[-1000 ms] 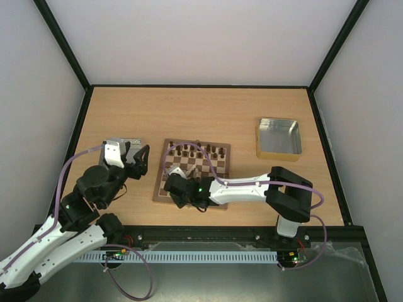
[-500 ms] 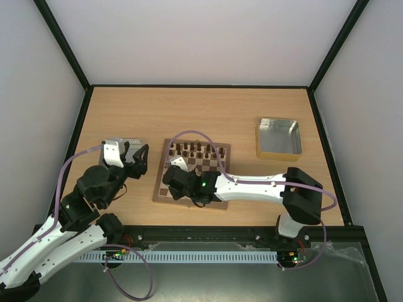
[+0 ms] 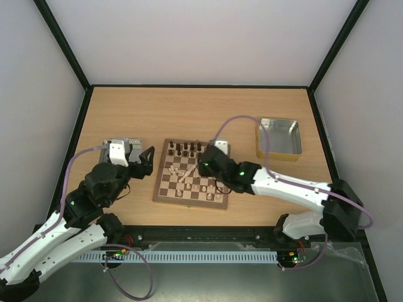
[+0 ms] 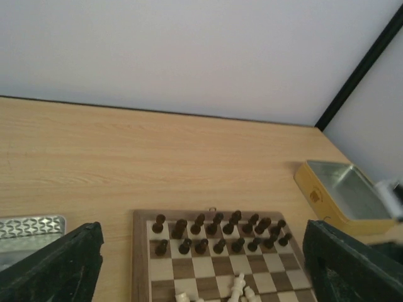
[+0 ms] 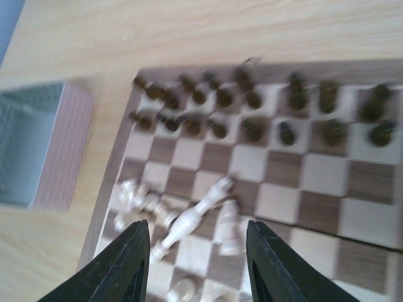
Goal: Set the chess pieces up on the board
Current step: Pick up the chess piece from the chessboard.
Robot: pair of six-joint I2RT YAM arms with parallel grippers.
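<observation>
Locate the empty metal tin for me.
In the top view the metal tin sits on the right side of the table, to the right of the board and apart from it.

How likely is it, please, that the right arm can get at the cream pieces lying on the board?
Likely yes: the right gripper hangs open above the cream pieces, nothing between.
</observation>
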